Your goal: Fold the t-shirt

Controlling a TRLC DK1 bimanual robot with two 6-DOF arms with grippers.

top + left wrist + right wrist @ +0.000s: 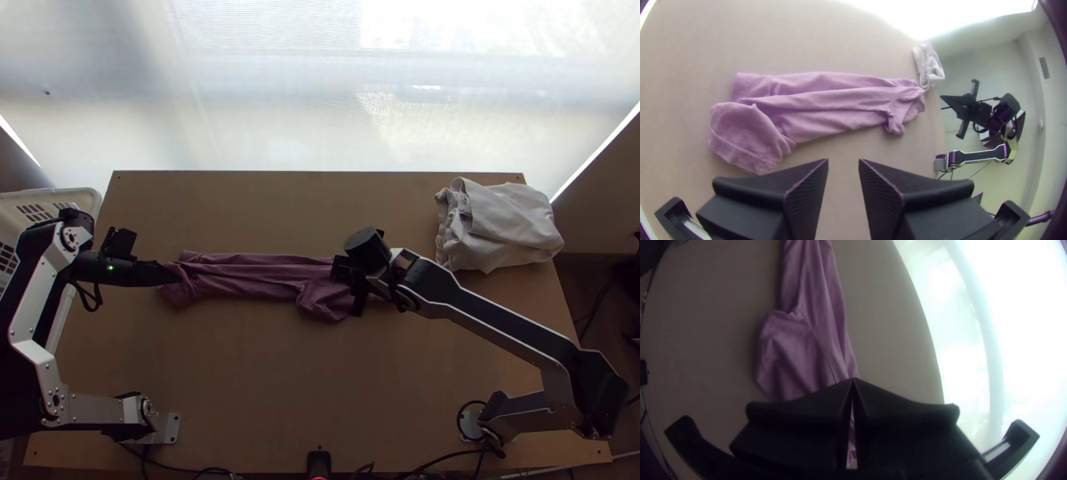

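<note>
Silver-white plates face the left arm (32,308), dotted with small screws (56,398) at its joints. The right arm (496,324) shows a long dark panel with pale edges and a stout black drum (365,246). Metal foot plates (170,428) fix both to the bench (256,384), at seven and five o'clock. At nine o'clock a green light (110,267) glows beside a looped black cable (98,298). The left tool (178,274) and right tool (358,304) have black, wedge-shaped fingers (755,189).
</note>
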